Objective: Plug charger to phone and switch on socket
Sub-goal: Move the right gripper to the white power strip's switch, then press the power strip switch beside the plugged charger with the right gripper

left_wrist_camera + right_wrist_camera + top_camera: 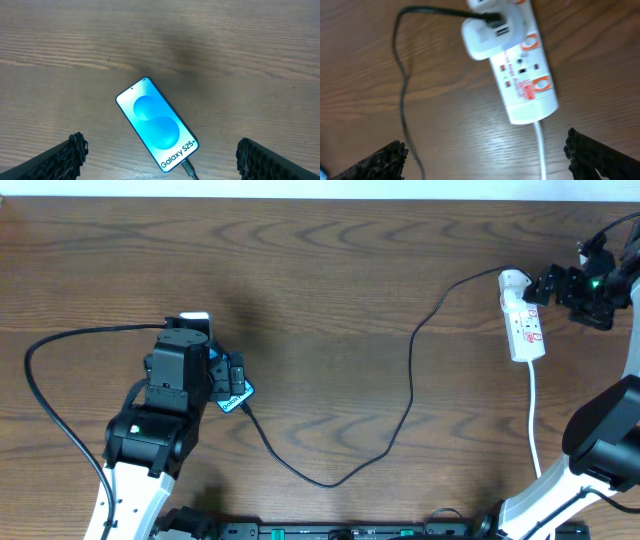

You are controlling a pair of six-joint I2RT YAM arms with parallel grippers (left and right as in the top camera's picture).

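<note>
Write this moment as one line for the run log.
charger: tip in phone, looks plugged | phone: flat, screen lit | left gripper: open over phone | right gripper: open over socket | socket: on or off unclear

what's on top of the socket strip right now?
A white plug adapter sits on one end of the socket, with the black charger cable running into it. The outlet beneath the adapter is covered, so its pins can't be seen.

Phone (pixel 156 125), screen lit blue, is laid flat at left, with black charger cable (pixel 410 380) plugged into its bottom edge and run to white power strip (pixel 527 75).
</note>
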